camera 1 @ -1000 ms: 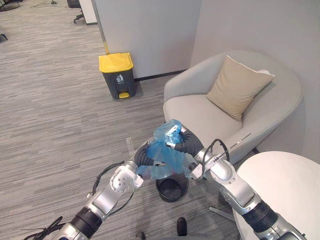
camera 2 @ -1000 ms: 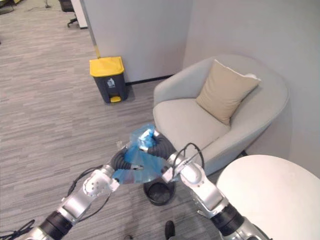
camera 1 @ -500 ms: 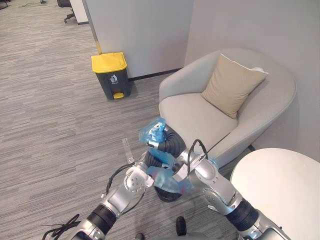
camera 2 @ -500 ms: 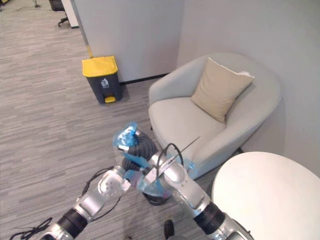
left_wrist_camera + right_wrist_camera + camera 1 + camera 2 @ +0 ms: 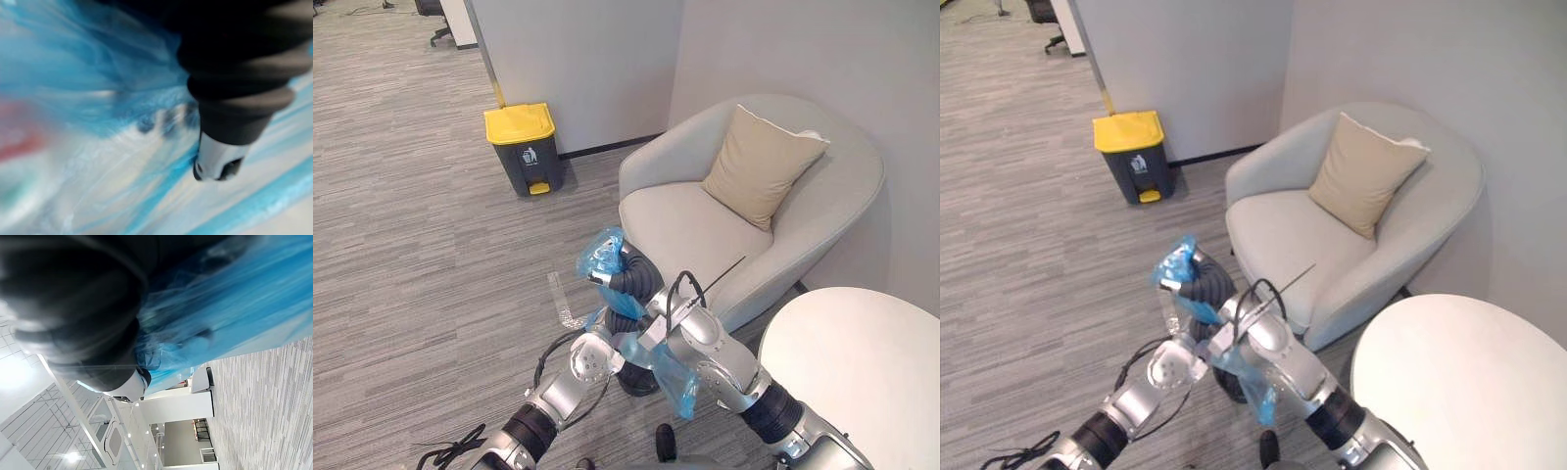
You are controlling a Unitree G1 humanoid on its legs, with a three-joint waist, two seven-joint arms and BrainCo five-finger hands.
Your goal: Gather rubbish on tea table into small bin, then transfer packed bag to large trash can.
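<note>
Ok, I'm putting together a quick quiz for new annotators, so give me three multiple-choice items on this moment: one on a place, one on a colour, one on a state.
1. Where does the large trash can stand relative to the armchair?
A) on the floor to its left, by the wall
B) on its seat
C) behind it, to the right

2. What colour is the trash can's lid?
A) red
B) yellow
C) green

3. What state is the blue bag in?
A) stuffed inside the large trash can
B) spread over the armchair
C) held up in the right hand

Answers:
1 A: the can sits on the carpet against the wall, left of the armchair.
2 B: the lid is plainly yellow.
3 C: the bag hangs from the right hand, its top bunched there.
</note>
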